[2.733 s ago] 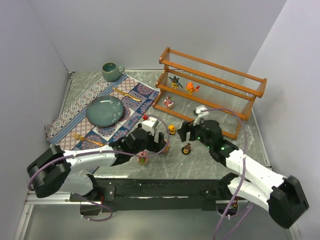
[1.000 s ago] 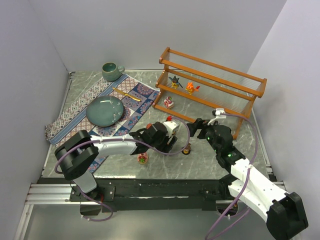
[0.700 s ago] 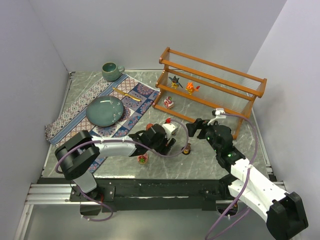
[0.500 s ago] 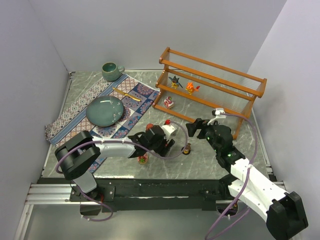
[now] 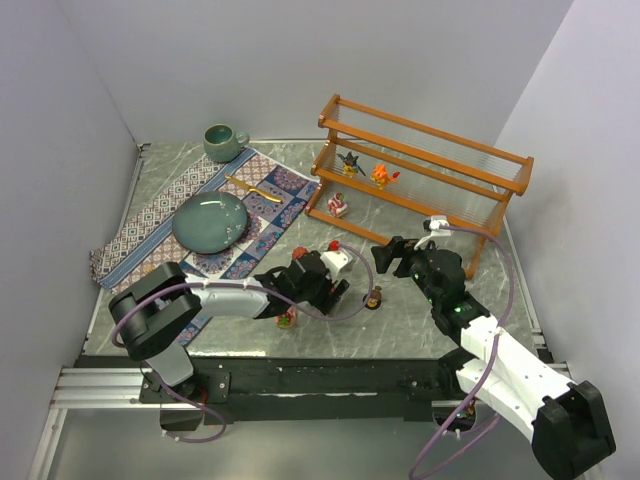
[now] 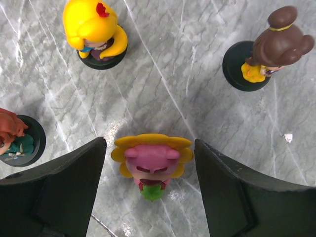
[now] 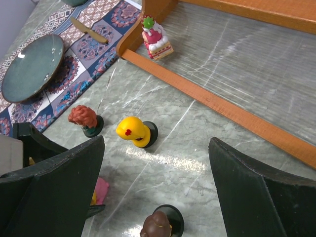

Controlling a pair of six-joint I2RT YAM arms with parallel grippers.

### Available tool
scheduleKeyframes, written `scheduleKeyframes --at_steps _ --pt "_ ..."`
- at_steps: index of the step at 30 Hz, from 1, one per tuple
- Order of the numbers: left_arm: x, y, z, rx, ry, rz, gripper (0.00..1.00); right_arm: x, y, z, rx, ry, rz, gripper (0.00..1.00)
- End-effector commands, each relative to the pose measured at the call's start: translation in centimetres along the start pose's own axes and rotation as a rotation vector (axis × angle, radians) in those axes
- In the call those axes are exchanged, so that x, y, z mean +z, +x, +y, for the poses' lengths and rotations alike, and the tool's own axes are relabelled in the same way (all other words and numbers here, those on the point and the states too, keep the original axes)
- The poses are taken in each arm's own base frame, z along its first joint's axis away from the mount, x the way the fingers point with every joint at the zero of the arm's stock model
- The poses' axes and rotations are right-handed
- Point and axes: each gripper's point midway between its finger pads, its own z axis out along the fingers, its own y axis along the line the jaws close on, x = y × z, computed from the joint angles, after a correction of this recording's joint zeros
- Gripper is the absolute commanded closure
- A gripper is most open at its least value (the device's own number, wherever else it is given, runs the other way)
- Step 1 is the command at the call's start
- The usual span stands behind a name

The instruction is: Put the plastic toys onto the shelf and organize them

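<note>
Left wrist view: the left fingers (image 6: 74,182) stand open, one just beside each flank of the pink-and-yellow flower toy (image 6: 150,165), not clamping it. The toy stands on the marbled counter (image 6: 197,94). Past it stand a yellow-haired toy (image 6: 94,29), a brown-haired toy (image 6: 274,47) and a red-haired toy (image 6: 12,136).

Only the top external view shows the whole shelf (image 5: 425,128) at the counter's far right corner. A dark spiky toy (image 5: 349,160) and an orange toy (image 5: 380,175) stand on a higher tier. The flower toy is near the counter's near edge.

The right wrist view shows the right fingers (image 7: 59,173) spread wide and empty, and a cake toy (image 7: 157,38) on the lowest tier.
</note>
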Motion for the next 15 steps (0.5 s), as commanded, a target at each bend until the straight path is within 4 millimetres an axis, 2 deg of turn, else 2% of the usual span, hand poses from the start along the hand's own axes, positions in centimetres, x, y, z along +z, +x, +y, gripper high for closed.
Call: scheduleKeyframes --at_steps 1,15 --pt "-1.1 -2.76 -0.46 -0.005 0.022 -0.117 0.22 0.17 -0.84 0.3 -0.001 -0.018 -0.037 0.07" --pt "-1.41 -2.7 0.06 -0.023 -0.005 -0.146 0.26 0.13 -0.89 0.31 0.002 -0.02 -0.037 0.07"
